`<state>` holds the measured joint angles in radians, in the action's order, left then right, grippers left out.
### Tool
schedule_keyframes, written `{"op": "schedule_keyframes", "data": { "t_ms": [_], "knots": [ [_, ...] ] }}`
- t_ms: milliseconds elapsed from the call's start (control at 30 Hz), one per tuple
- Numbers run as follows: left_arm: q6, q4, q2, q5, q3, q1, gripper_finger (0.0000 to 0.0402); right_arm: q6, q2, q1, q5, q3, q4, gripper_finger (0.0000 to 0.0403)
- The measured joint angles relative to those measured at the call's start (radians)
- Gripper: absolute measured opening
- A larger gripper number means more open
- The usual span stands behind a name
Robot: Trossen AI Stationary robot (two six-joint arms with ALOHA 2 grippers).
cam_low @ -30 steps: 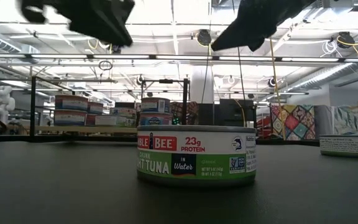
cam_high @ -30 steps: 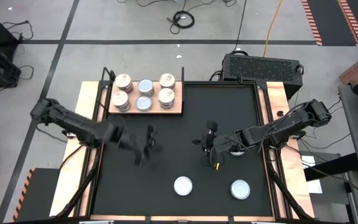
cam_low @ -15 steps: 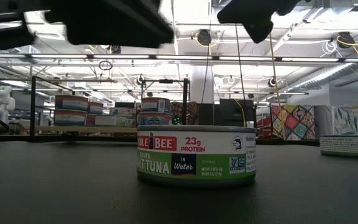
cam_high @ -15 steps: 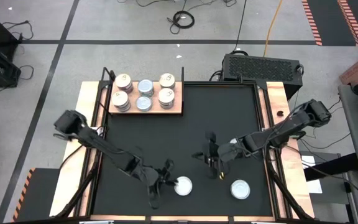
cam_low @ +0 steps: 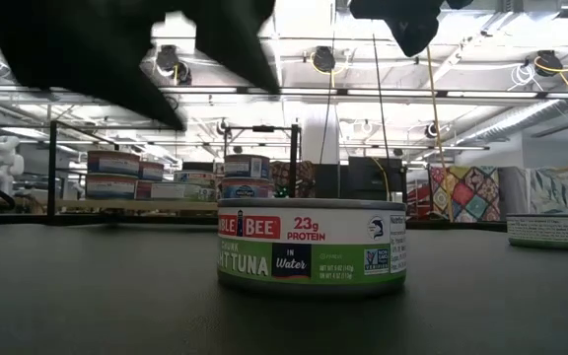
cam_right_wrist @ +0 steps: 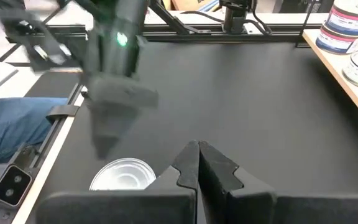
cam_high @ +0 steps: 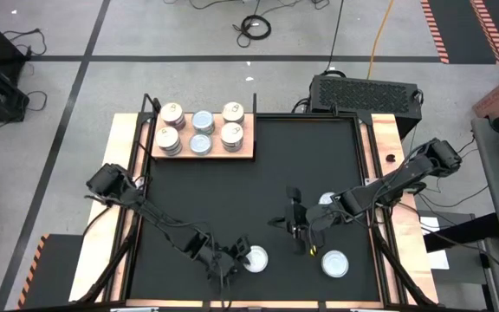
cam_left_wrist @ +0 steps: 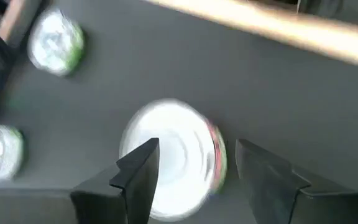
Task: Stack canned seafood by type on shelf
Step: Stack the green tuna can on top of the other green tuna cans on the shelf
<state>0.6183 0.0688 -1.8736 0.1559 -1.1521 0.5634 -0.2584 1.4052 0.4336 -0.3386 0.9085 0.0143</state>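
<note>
Your left gripper hangs with fingers spread wide just left of a tuna can at the black mat's near edge. Your right gripper, pinched closed, hovers mid-mat. Tins sit stacked on the shelf, far left.

The tuna can nearest the low camera carries the only readable print. On its red band stands "BLE BEE", cut off at the left; beside it "23g PROTEIN". Below, on the green part, "T TUNA" and, on a dark patch, "IN Water". The smaller print cannot be read.
</note>
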Motion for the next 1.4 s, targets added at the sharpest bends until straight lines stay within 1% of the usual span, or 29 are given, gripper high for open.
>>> {"op": "schedule_keyframes", "data": {
  "t_ms": [100,167,367,567,667,767,900,1000,1033,1200,1400],
  "knots": [
    [0.008,0.035,0.006,-0.004,-0.017,0.008,0.0216,-0.010,0.000,0.000,-0.002,0.000,0.000,0.0000],
    [0.008,0.064,-0.012,-0.005,-0.013,0.007,0.0216,-0.016,0.000,0.000,-0.004,0.000,0.000,0.0000],
    [0.025,0.041,-0.070,0.032,-0.013,0.000,0.0216,-0.054,0.001,0.000,-0.007,0.000,0.005,0.0000],
    [0.024,0.044,-0.081,0.056,-0.012,-0.001,0.0211,-0.060,0.001,0.000,-0.008,0.000,0.004,0.0000],
    [0.024,0.045,-0.081,0.057,-0.012,-0.002,0.0189,-0.051,0.001,0.000,-0.008,0.000,0.004,0.0000],
    [0.024,0.044,-0.081,0.062,-0.012,-0.005,0.0153,-0.049,0.001,0.000,-0.008,0.000,0.004,0.0000],
    [0.024,0.041,-0.081,0.070,-0.012,-0.009,0.0085,-0.048,0.001,0.000,-0.008,0.000,0.004,0.0000],
    [0.023,0.040,-0.081,0.099,-0.013,-0.009,0.0026,-0.048,0.001,0.000,-0.008,0.000,0.004,0.0000],
    [0.023,0.040,-0.081,0.113,-0.013,-0.010,0.0014,-0.048,0.001,0.000,-0.008,0.000,0.004,0.0000],
    [0.016,0.052,-0.073,0.159,-0.013,-0.011,0.0004,-0.048,0.001,0.000,-0.008,0.000,0.004,0.0000],
    [-0.036,0.076,-0.016,0.211,-0.011,-0.011,0.0002,-0.048,0.001,0.000,-0.008,0.000,0.002,0.0000]
  ]
}}
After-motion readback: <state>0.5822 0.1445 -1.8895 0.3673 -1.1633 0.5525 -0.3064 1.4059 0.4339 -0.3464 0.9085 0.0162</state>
